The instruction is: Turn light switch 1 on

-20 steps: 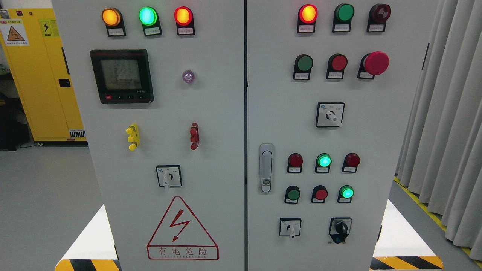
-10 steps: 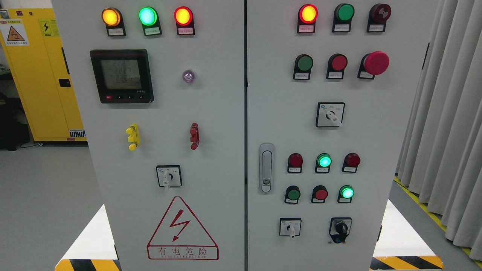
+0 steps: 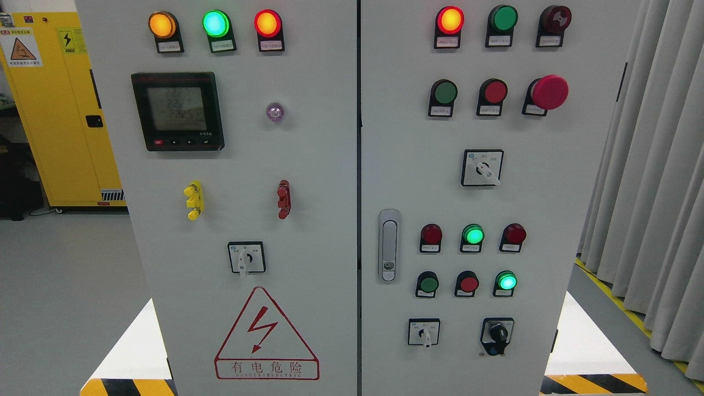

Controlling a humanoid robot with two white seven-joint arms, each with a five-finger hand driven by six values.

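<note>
A grey electrical cabinet [image 3: 330,165] fills the head view, its two doors meeting at a centre seam. The right door carries a lower group of controls: a dark red lamp [image 3: 431,234], a lit green lamp [image 3: 473,235] and another dark red lamp [image 3: 514,234]. Under them sit a green button [image 3: 428,284], a red button [image 3: 468,284] and a lit green button [image 3: 506,281]. At the bottom are a white rotary switch [image 3: 424,332] and a black rotary switch [image 3: 497,334]. Which of these is light switch 1 I cannot tell. Neither of my hands shows.
Higher on the right door are a red mushroom button [image 3: 548,92], a rotary selector [image 3: 482,168] and a door handle [image 3: 389,245]. The left door has a meter [image 3: 177,110] and another selector [image 3: 246,257]. A yellow cabinet [image 3: 55,110] stands left, grey curtains [image 3: 649,165] right.
Only the digits on the meter display flicker; nothing else has moved.
</note>
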